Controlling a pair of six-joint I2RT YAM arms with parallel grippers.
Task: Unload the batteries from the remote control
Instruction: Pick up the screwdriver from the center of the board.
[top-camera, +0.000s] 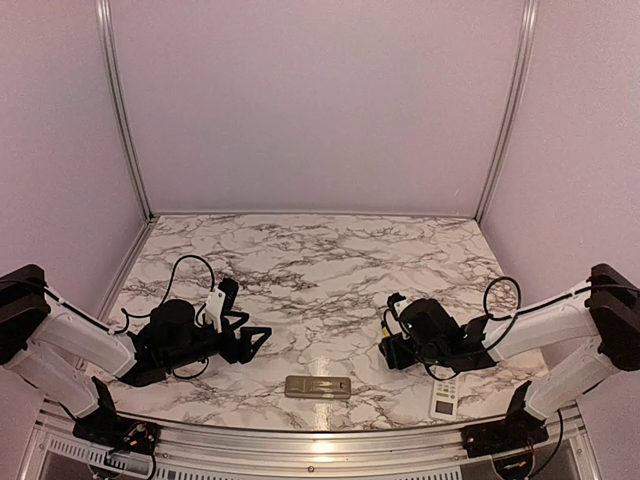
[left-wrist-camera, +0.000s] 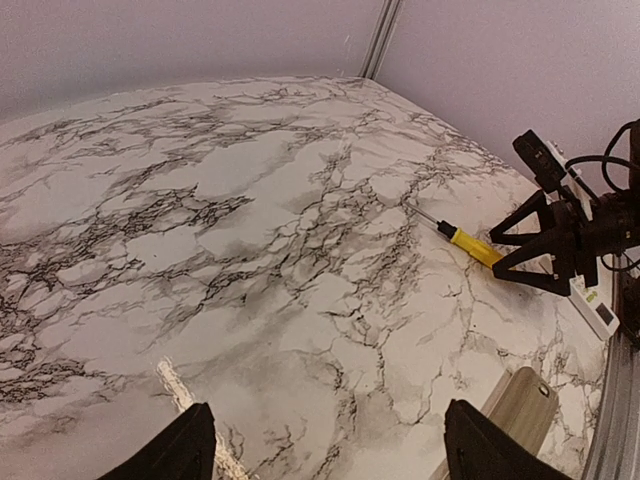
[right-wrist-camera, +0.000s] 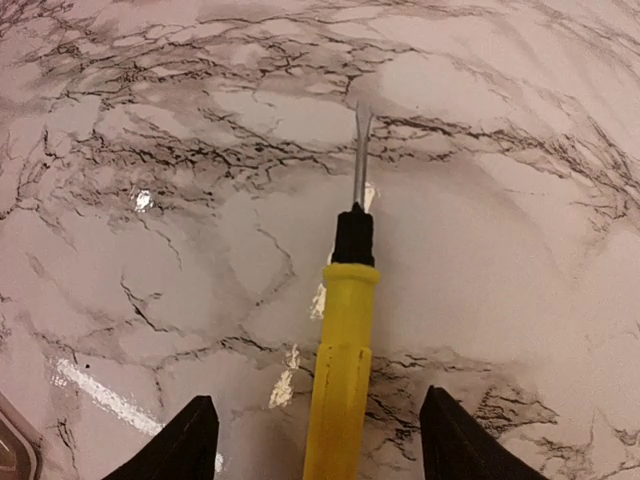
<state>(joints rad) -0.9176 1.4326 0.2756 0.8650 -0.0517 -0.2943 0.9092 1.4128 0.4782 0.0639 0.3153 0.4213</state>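
Observation:
No batteries show in any view. A tan flat remote lies at the near edge, between the arms; its corner shows in the left wrist view. A small white remote lies under the right arm and also shows in the left wrist view. My left gripper is open and empty over bare marble. My right gripper is open, low over the table. The yellow-handled screwdriver lies between its spread fingers, ungripped, with the shaft pointing away.
The marble table is enclosed by lilac walls at the back and sides, with metal rails at the corners. The screwdriver and my right gripper show at the right of the left wrist view. Cables loop beside both wrists.

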